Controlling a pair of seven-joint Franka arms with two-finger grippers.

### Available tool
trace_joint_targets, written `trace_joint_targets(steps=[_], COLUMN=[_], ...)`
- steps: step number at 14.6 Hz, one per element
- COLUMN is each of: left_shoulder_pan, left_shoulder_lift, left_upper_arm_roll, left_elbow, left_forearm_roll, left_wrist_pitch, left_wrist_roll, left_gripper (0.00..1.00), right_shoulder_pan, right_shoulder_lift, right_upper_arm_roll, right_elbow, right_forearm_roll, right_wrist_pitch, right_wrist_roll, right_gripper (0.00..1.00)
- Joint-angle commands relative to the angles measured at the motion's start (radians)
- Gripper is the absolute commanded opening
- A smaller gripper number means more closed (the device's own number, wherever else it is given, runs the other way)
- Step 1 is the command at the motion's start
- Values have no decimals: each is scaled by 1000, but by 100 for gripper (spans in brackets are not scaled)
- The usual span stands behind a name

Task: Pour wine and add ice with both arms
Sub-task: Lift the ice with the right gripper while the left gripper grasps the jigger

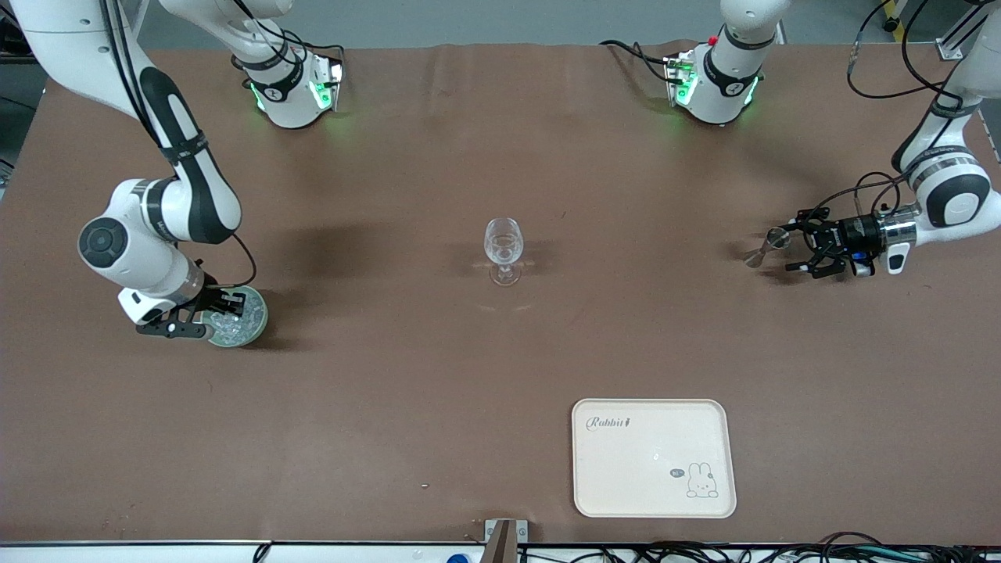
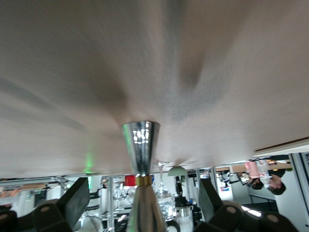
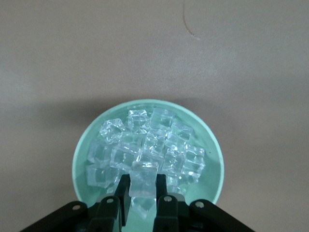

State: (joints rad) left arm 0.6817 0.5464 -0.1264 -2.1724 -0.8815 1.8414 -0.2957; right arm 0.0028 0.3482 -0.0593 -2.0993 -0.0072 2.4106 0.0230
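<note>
Squeezing one ice cube (image 3: 143, 178) between its fingers, the right pincer (image 1: 205, 313) sits in the green bowl (image 1: 256, 319) at the lower left of the front view; the cube looks clear, shiny and slippery, so it could slip out before reaching the wine glass (image 1: 503, 249) mid-frame. At the right of that view, the left pincer (image 1: 796, 252) reaches, open, for a shiny metal measuring cup (image 2: 140, 145) on the worktop (image 1: 391, 438).

Brown table (image 1: 391, 407), grey floor (image 1: 500, 19), even light

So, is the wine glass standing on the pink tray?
No, the wine glass stands on the bare table, farther from the front camera than the tray.
</note>
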Motion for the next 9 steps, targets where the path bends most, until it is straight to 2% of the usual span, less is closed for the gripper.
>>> trace_joint_targets(steps=[1, 5, 9], left_shoulder_pan=[-10, -7, 15], left_shoulder_lift=[-82, -74, -72], left_upper_arm_roll=[-55, -53, -41], left_elbow=[-95, -93, -96], left_forearm_roll=[-65, -71, -71], left_wrist_pitch=[87, 87, 73], left_wrist_roll=[4, 4, 6], left_gripper=[100, 96, 91], right_shoulder_pan=[0, -21, -60], right_shoulder_lift=[-52, -208, -319], right_upper_arm_roll=[-5, -13, -10], right_elbow=[94, 119, 280], right_forearm_roll=[9, 6, 6], right_wrist_pitch=[-160, -221, -506], right_wrist_roll=[11, 8, 11], right_gripper=[1, 1, 1])
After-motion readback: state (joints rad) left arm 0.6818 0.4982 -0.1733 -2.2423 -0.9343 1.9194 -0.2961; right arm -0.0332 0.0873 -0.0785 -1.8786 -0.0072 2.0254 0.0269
